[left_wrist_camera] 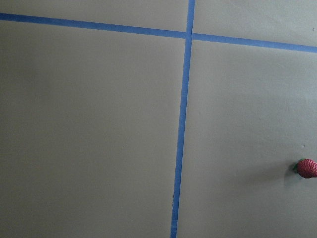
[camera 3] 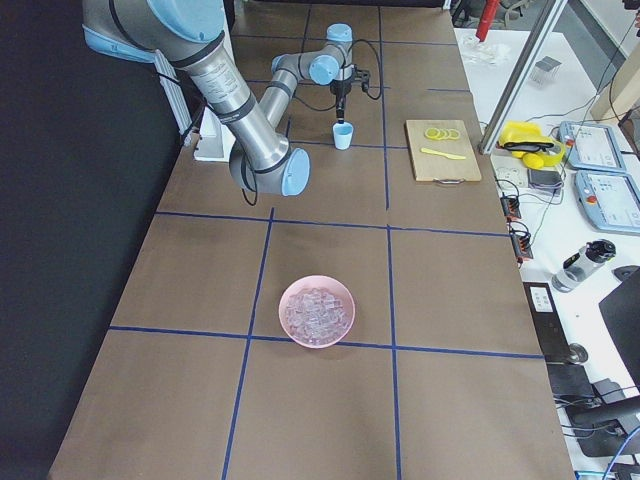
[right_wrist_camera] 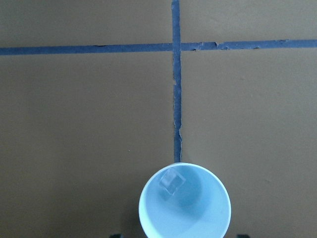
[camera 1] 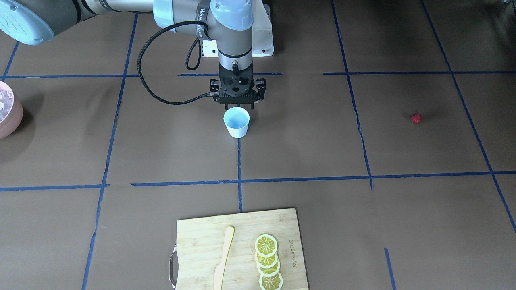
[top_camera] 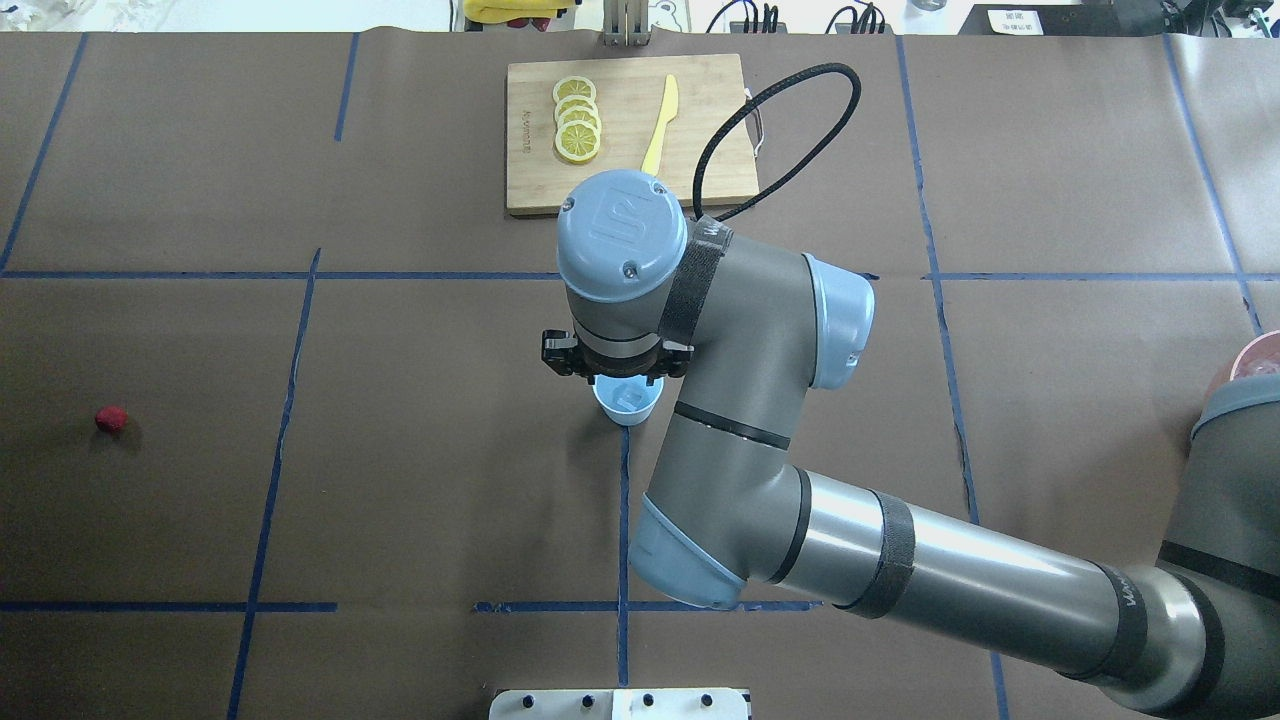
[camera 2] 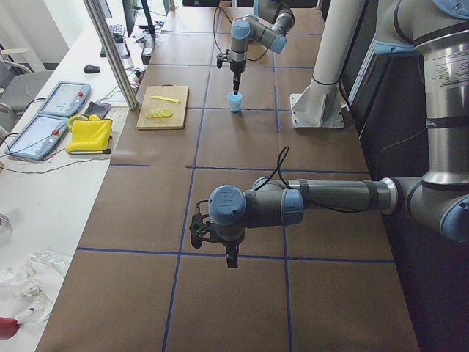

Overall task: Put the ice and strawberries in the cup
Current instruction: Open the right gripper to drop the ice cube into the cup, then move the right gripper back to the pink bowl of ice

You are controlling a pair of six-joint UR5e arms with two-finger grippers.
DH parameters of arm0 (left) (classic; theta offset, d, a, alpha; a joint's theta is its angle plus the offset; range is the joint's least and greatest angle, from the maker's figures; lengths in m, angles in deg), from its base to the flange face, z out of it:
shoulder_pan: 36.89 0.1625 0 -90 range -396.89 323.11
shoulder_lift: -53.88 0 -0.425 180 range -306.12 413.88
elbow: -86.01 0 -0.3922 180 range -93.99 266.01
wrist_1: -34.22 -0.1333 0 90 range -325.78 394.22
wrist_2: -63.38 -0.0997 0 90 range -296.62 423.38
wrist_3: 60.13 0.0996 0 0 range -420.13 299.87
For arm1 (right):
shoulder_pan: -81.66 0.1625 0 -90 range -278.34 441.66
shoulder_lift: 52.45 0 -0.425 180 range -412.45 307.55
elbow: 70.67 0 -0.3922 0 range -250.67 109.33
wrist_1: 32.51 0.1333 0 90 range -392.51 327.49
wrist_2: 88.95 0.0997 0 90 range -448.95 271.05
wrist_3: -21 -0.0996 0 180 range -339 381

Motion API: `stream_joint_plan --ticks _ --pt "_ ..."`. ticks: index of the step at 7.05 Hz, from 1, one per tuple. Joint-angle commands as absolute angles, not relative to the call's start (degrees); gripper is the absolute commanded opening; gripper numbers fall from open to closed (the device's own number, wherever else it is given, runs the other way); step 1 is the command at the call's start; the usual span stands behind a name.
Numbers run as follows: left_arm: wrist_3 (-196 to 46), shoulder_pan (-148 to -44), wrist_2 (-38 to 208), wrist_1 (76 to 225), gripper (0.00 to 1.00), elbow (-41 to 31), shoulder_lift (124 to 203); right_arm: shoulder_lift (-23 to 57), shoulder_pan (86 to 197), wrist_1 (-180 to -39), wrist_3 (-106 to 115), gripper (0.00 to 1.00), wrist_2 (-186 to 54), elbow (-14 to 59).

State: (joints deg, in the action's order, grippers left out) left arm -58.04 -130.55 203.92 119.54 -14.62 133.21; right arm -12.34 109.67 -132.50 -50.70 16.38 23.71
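Note:
The white cup (camera 1: 236,122) with a pale-blue inside stands upright near the table's middle. One clear ice cube (right_wrist_camera: 172,182) lies inside the cup (right_wrist_camera: 184,203). My right gripper (camera 1: 239,107) hangs straight above the cup's rim, open and empty. More ice (camera 3: 315,312) fills the pink bowl (camera 3: 318,343) on the robot's right end of the table. The red strawberry (top_camera: 111,419) lies alone on the table far to my left; it also shows at the right edge of the left wrist view (left_wrist_camera: 307,168). My left gripper (camera 2: 229,258) shows only in the exterior left view, empty, and I cannot tell whether it is open.
A wooden cutting board (camera 1: 197,241) lies at the table's far edge with lemon slices (camera 1: 268,262) and a yellow knife (camera 1: 223,257) on it. Blue tape lines grid the brown table. The right arm's wrist (top_camera: 740,470) hangs over the centre.

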Motion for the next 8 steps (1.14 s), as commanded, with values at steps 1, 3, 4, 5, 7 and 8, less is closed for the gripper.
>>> stream_joint_plan --ticks 1,3,4,5,7,8 --pt "-58.11 -130.49 203.92 119.56 1.00 -14.71 133.34 -8.71 112.14 -132.96 -50.28 0.99 16.78 29.13" --pt "-58.20 -130.49 203.92 119.65 1.00 -14.80 133.51 4.01 116.44 -133.49 -47.48 0.99 17.13 42.04" --pt "-58.20 -130.49 203.92 119.65 1.00 -14.98 133.51 6.33 119.33 -134.36 -45.38 0.99 17.22 43.22" --pt "-58.20 -130.49 203.92 119.65 1.00 -15.06 133.51 8.87 123.45 -134.37 -38.05 0.99 17.22 44.10" --pt "-58.20 -130.58 204.01 119.65 1.00 -15.50 133.51 18.95 131.53 -133.94 -23.53 0.99 20.70 49.01" --pt "-58.20 -130.58 204.01 119.65 1.00 -15.59 133.51 23.79 136.02 -133.76 -15.55 0.99 23.43 49.99"
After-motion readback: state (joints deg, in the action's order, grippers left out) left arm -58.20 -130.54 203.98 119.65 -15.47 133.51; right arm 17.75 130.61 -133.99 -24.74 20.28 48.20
